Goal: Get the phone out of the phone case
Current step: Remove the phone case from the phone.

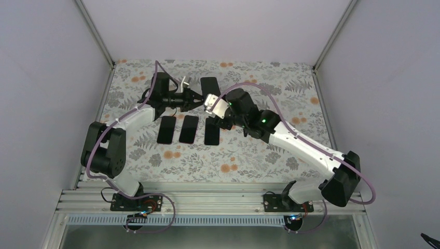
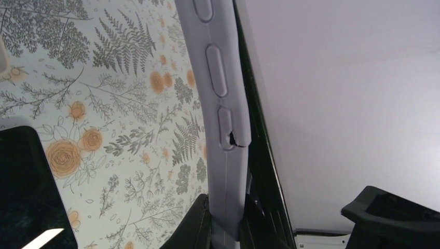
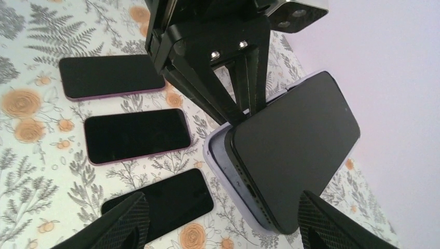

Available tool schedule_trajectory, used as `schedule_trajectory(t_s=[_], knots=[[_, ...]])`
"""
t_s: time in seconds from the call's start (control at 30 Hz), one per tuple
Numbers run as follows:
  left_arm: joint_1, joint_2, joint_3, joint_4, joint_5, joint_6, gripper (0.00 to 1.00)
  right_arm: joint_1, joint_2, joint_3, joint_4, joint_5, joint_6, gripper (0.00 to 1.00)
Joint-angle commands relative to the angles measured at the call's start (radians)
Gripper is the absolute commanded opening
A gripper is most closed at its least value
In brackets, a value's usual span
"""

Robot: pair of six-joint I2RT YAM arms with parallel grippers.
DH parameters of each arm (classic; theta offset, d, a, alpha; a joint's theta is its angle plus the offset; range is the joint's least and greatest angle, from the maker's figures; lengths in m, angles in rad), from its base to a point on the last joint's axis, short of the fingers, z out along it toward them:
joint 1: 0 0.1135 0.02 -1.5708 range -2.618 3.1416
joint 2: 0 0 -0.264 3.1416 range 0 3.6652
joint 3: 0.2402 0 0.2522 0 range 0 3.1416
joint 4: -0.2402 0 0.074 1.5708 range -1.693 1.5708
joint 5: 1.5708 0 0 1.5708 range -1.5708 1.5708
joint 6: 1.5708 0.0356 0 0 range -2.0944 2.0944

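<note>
**Top external view.** The left fingers (image 1: 194, 98) reach over the far middle of the counter (image 1: 259, 161). The phone (image 1: 209, 84) is there, held clear of the surface. Three spare phones (image 1: 189, 128) lie in a row just nearer the arm bases.

**Left wrist view.** The left fingers are closed tight on the edge of the lavender phone case (image 2: 227, 104), which runs up the frame. The dark edge of the phone shows directly behind it.

**Right wrist view.** The phone sits partly in the phone case (its near end is lifted off the rim). The right fingers (image 3: 124, 220) stand wide apart, one on each side of that end, and hold nothing. Contact at the far-side finger cannot be determined.
</note>
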Motion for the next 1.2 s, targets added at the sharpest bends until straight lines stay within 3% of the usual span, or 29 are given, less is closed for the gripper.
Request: schedule_trajectory(t_s=[0.0,0.63,1.17], knots=[[0.003,-0.003,0.008,0.064,0.027,-0.026,0.02,0.031,0.017,-0.017,0.091,0.162,-0.056,0.67],[0.003,-0.001,-0.017,0.112,0.047,-0.083,0.02,0.086,0.094,-0.093,0.333,0.413,-0.221,0.61],[-0.004,-0.010,-0.039,0.150,0.073,-0.116,0.02,0.091,0.140,-0.161,0.525,0.505,-0.374,0.58]])
